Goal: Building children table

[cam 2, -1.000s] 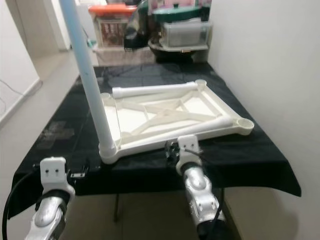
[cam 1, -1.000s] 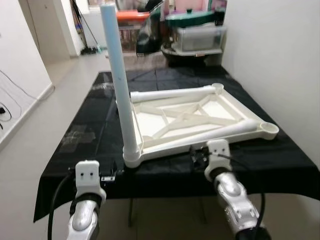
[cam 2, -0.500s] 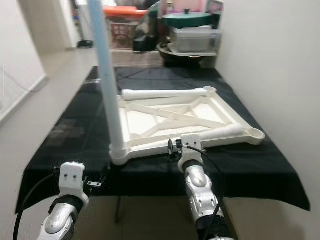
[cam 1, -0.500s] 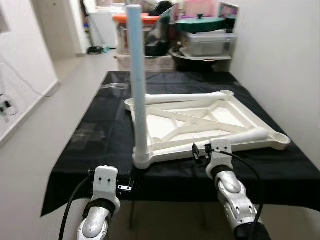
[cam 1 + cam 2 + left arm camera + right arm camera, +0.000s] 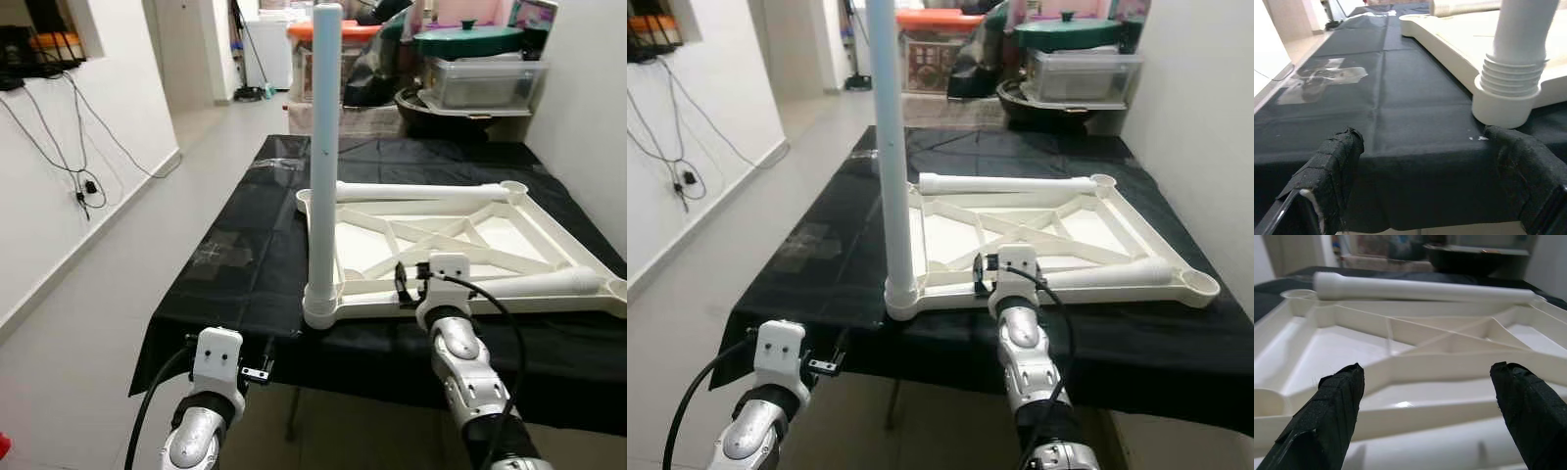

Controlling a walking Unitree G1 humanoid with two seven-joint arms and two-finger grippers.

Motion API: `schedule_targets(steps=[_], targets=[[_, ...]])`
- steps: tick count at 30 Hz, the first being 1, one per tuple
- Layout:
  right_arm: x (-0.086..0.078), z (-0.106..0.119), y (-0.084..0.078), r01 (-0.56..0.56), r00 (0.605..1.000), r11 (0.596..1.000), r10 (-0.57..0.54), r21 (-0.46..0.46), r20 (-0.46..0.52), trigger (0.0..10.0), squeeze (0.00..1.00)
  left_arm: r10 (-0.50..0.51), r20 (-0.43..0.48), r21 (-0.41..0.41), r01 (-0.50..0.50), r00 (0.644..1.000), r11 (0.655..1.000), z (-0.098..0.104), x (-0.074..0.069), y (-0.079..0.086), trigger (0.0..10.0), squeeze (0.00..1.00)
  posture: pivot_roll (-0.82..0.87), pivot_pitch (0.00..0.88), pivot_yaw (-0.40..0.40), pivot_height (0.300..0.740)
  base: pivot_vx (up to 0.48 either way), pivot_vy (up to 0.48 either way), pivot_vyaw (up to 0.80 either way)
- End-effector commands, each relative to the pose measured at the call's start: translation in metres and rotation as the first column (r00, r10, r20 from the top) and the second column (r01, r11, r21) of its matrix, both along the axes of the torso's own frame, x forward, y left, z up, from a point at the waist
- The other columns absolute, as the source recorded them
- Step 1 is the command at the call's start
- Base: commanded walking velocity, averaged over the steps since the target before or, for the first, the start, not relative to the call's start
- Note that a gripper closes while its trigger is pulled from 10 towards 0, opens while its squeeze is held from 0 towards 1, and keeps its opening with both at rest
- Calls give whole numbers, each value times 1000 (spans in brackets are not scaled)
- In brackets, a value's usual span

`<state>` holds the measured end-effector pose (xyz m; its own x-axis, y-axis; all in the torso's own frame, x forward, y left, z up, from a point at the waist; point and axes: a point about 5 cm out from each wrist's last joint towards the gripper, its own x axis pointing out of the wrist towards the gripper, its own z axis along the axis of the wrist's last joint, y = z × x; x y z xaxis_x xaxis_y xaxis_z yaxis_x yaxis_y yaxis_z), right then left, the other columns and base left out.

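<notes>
So the white plastic tabletop (image 5: 460, 245) is lying upside down on a table covered in a black cloth (image 5: 245, 255), with its ribbed underside facing up and taking up most of the right half of the cloth. One white leg (image 5: 323, 166) is already standing upright in the socket at the tabletop's near left corner, close to the table's front edge — in the left wrist view you can see its threaded collar (image 5: 1513, 81) sitting in that socket. Two more legs are lying flat on the upturned tabletop: a far leg (image 5: 421, 191) along the far edge and a near leg (image 5: 529, 285) along the near edge, running out to the empty socket at the near right corner. The left gripper (image 5: 1440, 171) hovers just off the front edge of the table, fingers spread wide apart and holding nothing, with the standing leg's base just ahead of it. The right gripper (image 5: 1435, 411) is up over the near edge of the tabletop, also spread wide open with nothing in it — its fingers (image 5: 1332, 406) frame the ribbed underside. Past the far end of the table there's a pile of storage bins (image 5: 480, 78) and other household clutter.
</notes>
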<state>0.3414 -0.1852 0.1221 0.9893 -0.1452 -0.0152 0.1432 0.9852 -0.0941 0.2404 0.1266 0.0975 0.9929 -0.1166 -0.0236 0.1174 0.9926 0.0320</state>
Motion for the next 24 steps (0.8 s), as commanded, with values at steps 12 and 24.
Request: schedule_targets(steps=[12,24], targets=[[20,17,-38,-327,938,944,331,49,-104,10000,949,-136,-59,-22,135,989,991,-5,-11,-12,10000,0,26,0,-26,740,0,0,0],[6,26,-52,-708,672,704,698,65,-246,10000,0,-164,-77,-34,162,983,986,-4,-24,-12,10000,0,39,0,-25,740,0,0,0]])
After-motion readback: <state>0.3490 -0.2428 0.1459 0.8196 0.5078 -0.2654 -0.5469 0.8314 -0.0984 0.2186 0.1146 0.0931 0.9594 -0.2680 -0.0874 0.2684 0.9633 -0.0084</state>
